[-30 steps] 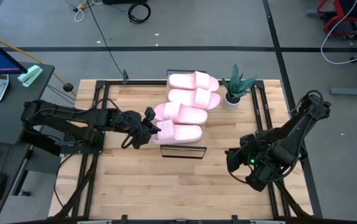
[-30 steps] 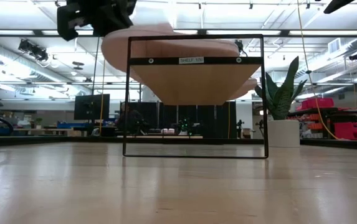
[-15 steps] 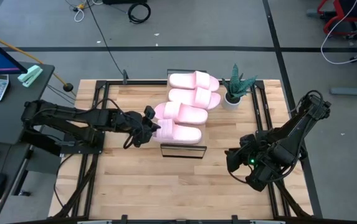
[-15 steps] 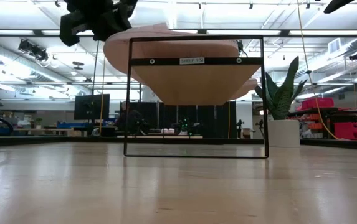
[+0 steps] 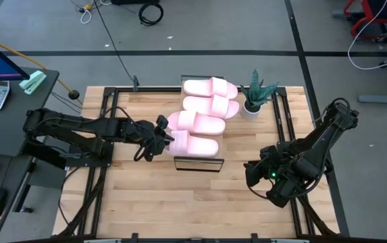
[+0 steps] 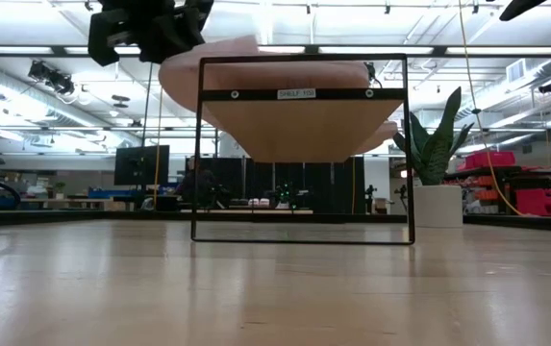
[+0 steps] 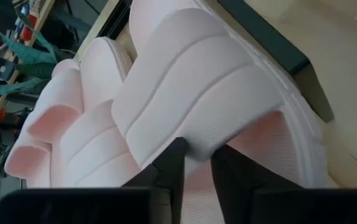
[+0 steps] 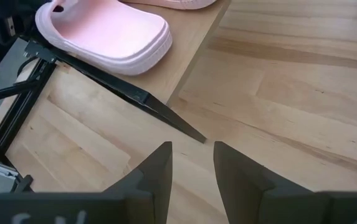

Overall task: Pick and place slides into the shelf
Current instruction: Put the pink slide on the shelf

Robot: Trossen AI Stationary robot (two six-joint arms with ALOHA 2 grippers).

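Four slides (image 5: 203, 116) lie crosswise on the shelf (image 5: 198, 164), left hand (image 5: 161, 138) touching.

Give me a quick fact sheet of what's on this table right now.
sandals: four pink ones in a row, nearest
shelf: narrow wooden board on a black frame, sandals lying on it
left hand: at the nearest sandal's end, fingers at its edge
right hand: off to the side, open over bare table
other: small potted plant
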